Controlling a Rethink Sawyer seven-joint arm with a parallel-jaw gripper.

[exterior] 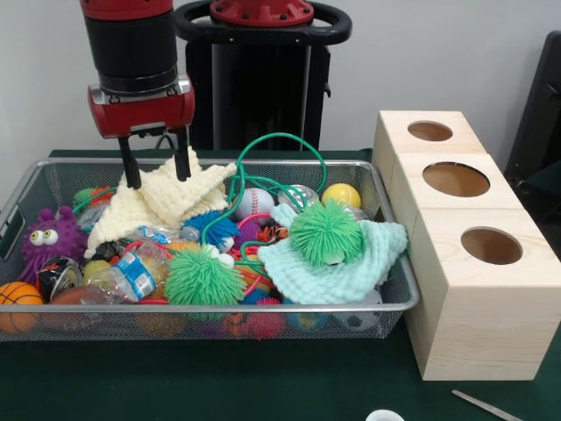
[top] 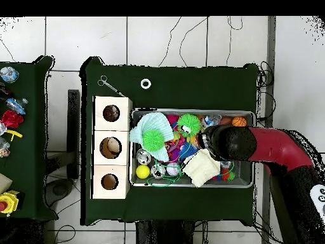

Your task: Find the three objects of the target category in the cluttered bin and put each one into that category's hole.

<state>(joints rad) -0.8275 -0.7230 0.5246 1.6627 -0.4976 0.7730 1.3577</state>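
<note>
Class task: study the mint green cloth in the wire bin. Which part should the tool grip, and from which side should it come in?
Probably from above, at the mint green cloth's bare corner beside the wooden boxes. A green spiky ball sits on its middle, and the bin wall blocks a sideways approach. The corner lies fairly flat and uncovered, so a pinch there should lift it, though the ball may roll off.

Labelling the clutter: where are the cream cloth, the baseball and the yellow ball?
cream cloth (exterior: 162, 203), front view, middle of the fabric.
baseball (exterior: 254, 203), front view, its white face.
yellow ball (exterior: 341, 195), front view, its upper side.
</note>
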